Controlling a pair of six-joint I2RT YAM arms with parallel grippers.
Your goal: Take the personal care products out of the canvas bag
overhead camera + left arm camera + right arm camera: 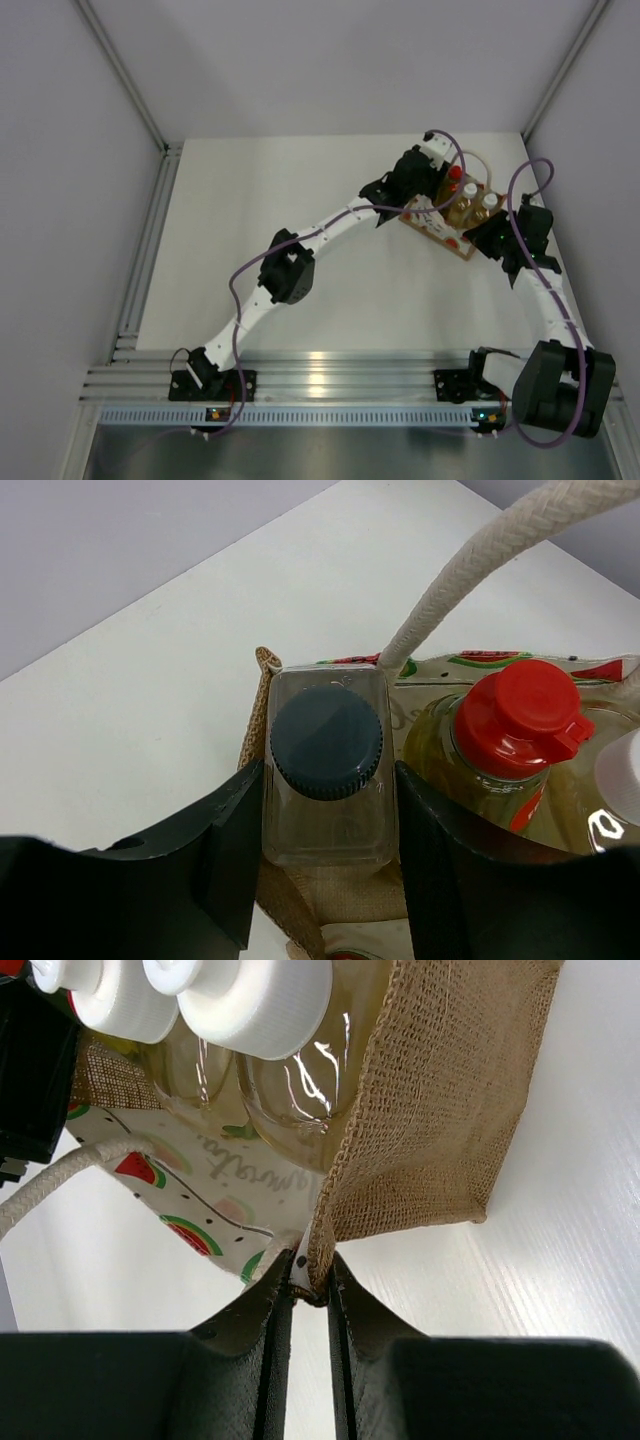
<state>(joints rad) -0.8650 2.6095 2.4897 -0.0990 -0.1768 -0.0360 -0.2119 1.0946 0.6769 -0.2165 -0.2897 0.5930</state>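
The canvas bag (440, 228) stands at the table's far right, its burlap side (440, 1110) and watermelon-printed white panel (190, 1190) close in the right wrist view. Inside are the personal care products. A clear bottle with a dark grey cap (327, 742) sits at the bag's end. Beside it is a yellow bottle with a red cap (520, 715), then two amber bottles with white caps (240, 995). My left gripper (330, 845) is shut on the clear bottle, one finger on each side. My right gripper (310, 1285) is shut on the bag's rim at a corner.
A white rope handle (480, 560) arches over the bottles just behind the clear one, and another rope handle (60, 1180) hangs down the printed side. Grey walls close in the white table (280, 190) at the back and both sides.
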